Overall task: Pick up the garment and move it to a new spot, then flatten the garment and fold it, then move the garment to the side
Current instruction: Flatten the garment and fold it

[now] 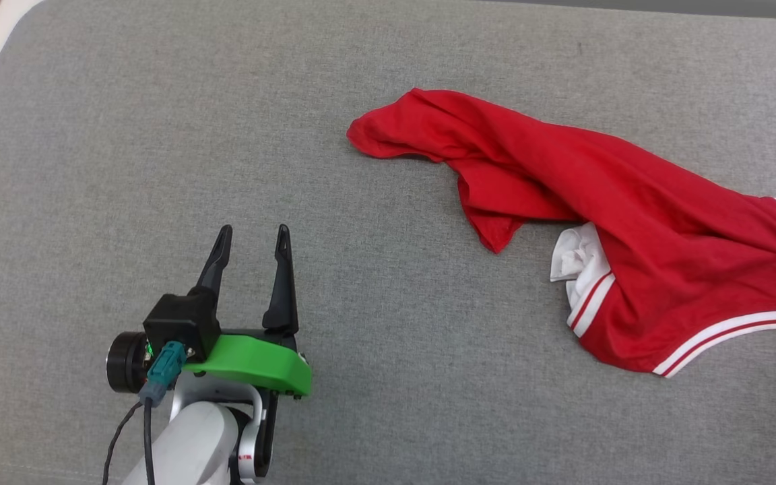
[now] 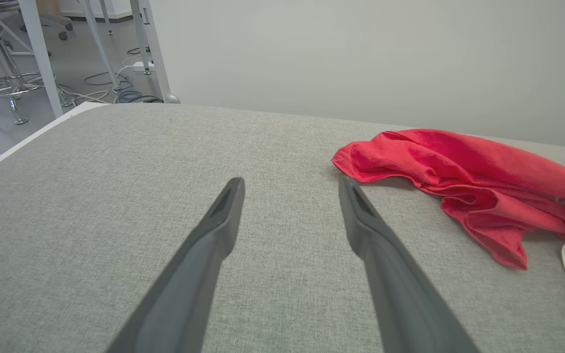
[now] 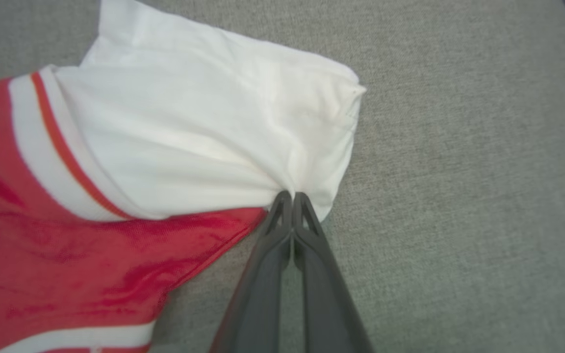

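The garment (image 1: 637, 222), a red shirt with white sleeves and white-striped trim, lies crumpled and stretched across the right half of the grey surface, running off the head view's right edge. My left gripper (image 1: 254, 237) hovers open at the lower left, well clear of the cloth, nothing between its fingers. In the left wrist view the left gripper (image 2: 290, 184) points over bare surface, with the garment's red end (image 2: 459, 171) off to the right. In the right wrist view my right gripper (image 3: 292, 196) is shut on the edge of the garment's white sleeve (image 3: 214, 127), the cloth bunching at its tips.
The grey fabric-covered surface (image 1: 159, 135) has a rounded far-left corner. Beyond it in the left wrist view stand white table legs (image 2: 42, 54), a metal stool base (image 2: 8, 88) and floor cables (image 2: 115, 88). A pale wall (image 2: 385, 59) rises behind.
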Available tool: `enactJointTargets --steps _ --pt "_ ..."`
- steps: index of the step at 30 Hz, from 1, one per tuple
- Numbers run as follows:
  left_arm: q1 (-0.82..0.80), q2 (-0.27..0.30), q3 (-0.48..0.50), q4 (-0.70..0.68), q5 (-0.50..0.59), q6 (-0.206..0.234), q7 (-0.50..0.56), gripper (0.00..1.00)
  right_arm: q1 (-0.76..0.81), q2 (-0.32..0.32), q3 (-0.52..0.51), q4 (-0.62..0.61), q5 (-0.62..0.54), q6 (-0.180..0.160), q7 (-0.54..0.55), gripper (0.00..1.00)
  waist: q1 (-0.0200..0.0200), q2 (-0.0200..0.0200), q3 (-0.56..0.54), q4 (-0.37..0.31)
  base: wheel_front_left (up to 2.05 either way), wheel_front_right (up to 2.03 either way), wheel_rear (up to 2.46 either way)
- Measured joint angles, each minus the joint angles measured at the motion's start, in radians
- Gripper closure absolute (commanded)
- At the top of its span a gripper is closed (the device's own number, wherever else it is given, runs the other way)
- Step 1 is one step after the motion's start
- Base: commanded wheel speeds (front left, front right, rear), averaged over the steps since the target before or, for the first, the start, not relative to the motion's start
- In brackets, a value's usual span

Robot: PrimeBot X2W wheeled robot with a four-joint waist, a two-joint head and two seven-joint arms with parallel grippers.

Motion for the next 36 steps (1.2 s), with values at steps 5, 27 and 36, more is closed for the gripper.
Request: enactJointTargets --steps 5,27,36 --pt "0.000 0.002 -0.001 0.013 0.000 0.000 0.001 0.00 0.000 0.034 -0.006 0.039 0.000 -0.001 -0.106 0.00 0.0000 0.0000 -0.018 -0.007 0.00 0.00 0.00" --pt "0.080 0.047 0.001 -0.001 -0.035 0.016 0.061 0.00 0.208 0.308 0.046 -0.294 -0.156 -0.001 -0.517 0.00 0.0000 0.0000 -0.199 -0.047 0.00 0.00 0.00" --pt "0.087 0.054 -0.007 -0.008 -0.046 0.016 0.103 0.00 0.338 0.405 0.111 -0.522 -0.196 -0.001 -0.494 0.00 0.0000 0.0000 -0.241 -0.066 0.00 0.00 0.00"
